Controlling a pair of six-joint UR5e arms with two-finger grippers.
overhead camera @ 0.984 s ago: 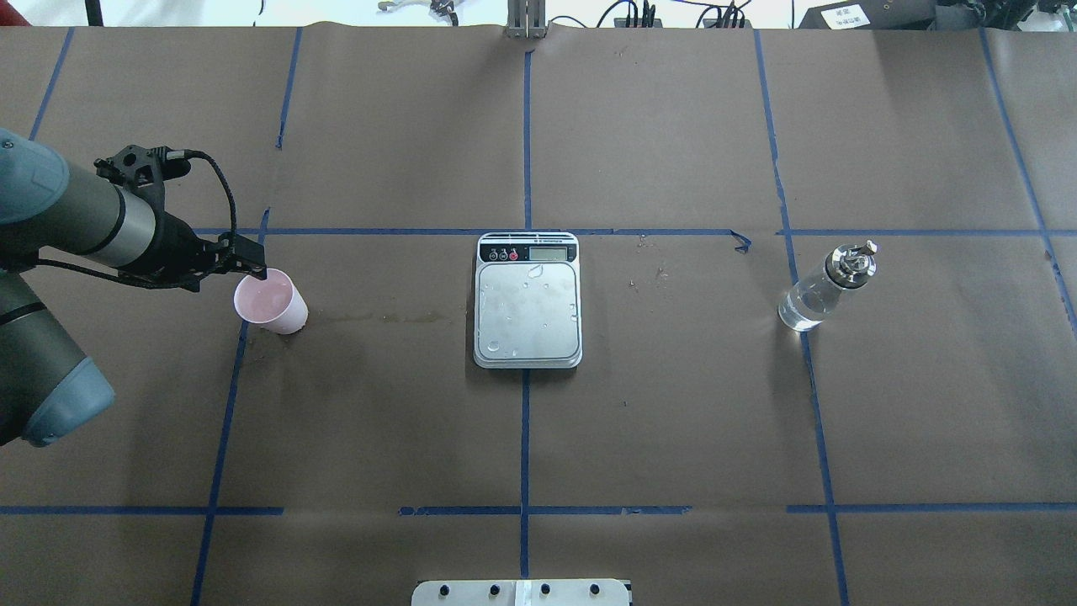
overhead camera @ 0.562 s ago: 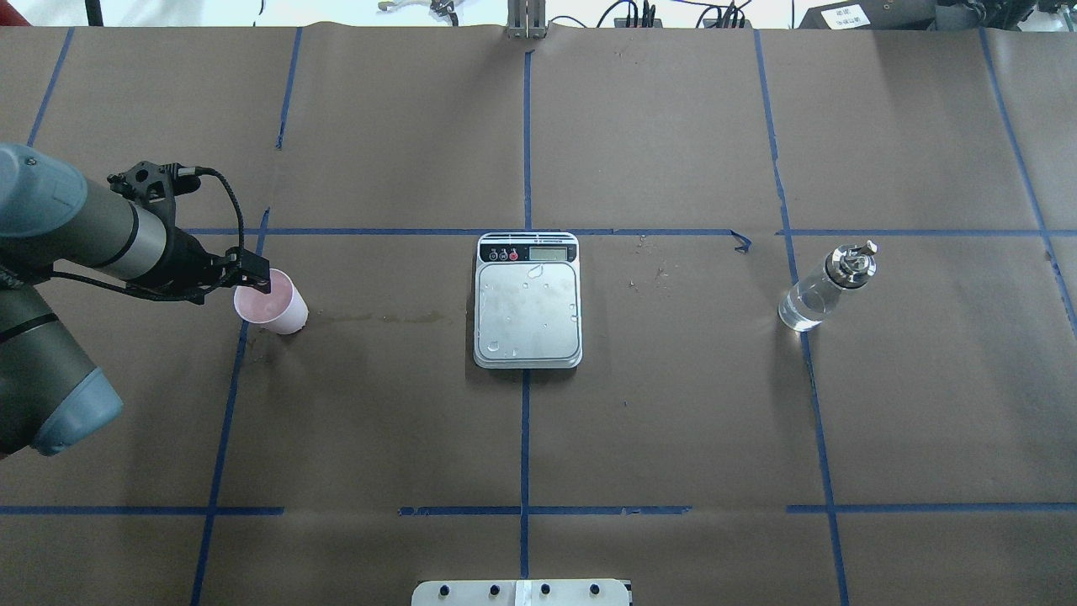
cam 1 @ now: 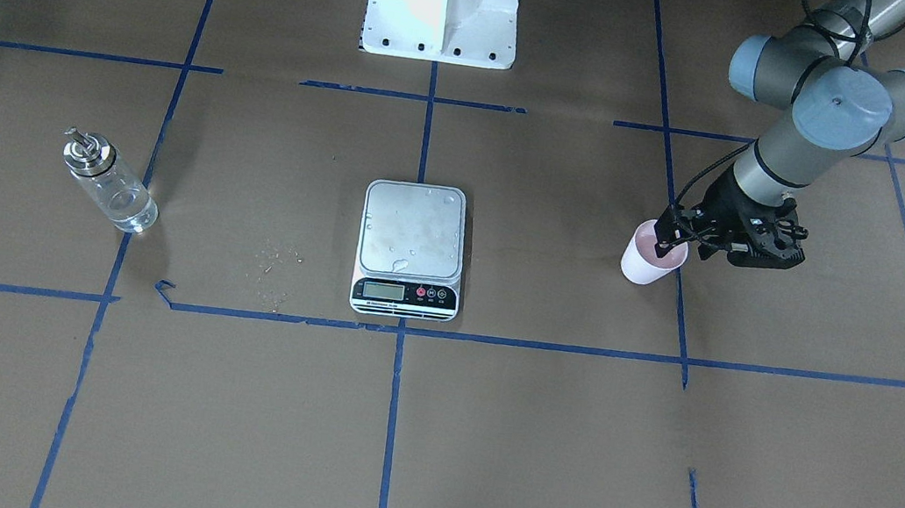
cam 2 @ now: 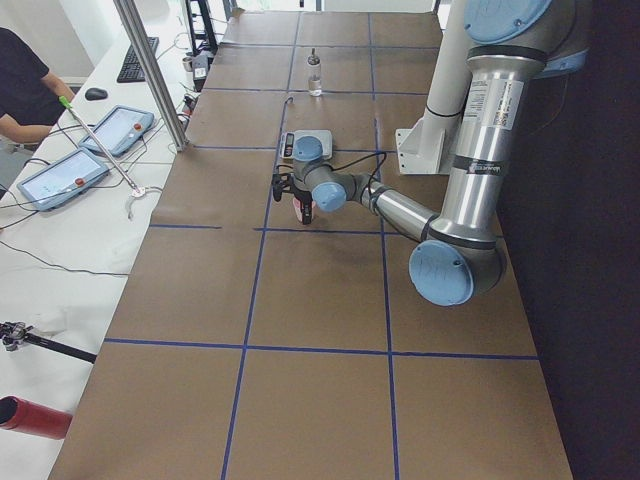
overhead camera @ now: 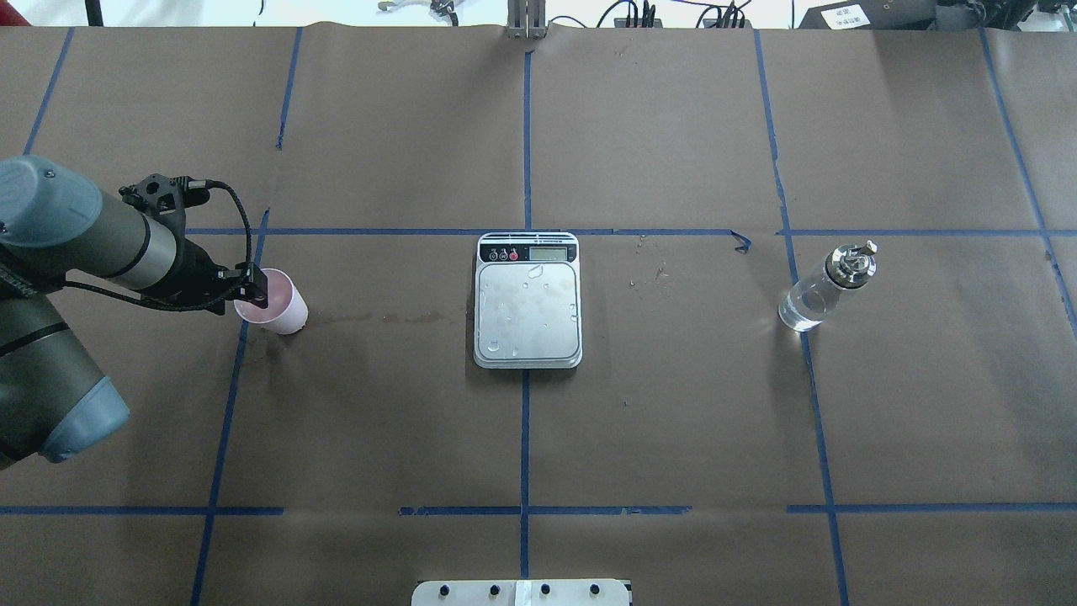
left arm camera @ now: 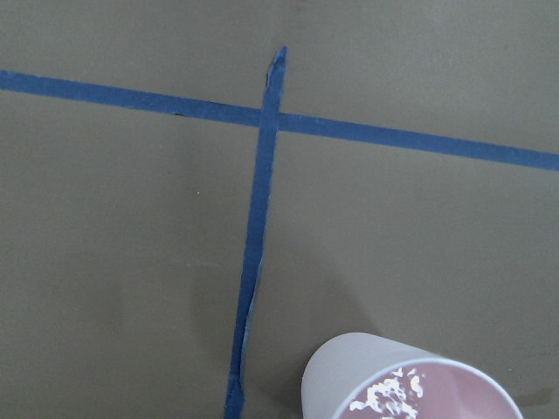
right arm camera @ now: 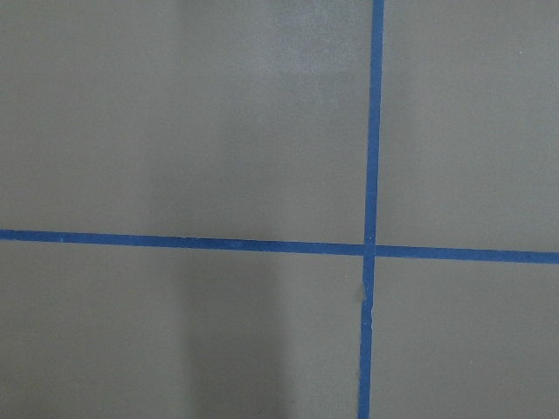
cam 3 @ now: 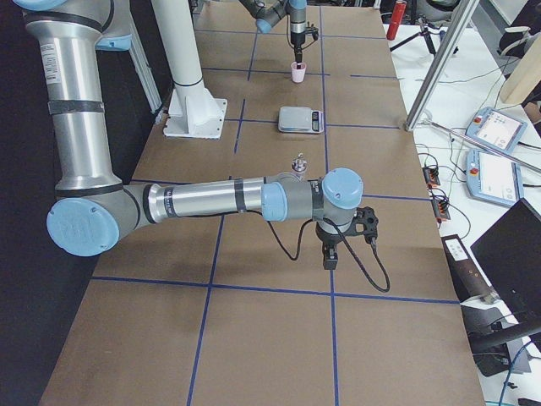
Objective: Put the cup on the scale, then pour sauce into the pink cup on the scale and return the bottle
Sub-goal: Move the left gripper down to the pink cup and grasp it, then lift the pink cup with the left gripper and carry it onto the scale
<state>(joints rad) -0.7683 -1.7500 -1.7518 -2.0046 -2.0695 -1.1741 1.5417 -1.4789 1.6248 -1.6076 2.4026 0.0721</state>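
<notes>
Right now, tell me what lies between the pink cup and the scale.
Nothing stands between the cup and scale: only brown paper with a faint stain, per the overhead view.

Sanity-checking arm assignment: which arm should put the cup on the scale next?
Left. The left gripper is at the rim of the cup, with the scale toward the table's middle. The right gripper hangs over bare paper beyond the bottle, at the far end from the cup.

Silver-grey arms [overhead camera: 126, 242], blue joint caps [overhead camera: 80, 417], black fingers [overhead camera: 257, 288], cables [overhead camera: 245, 225].
</notes>
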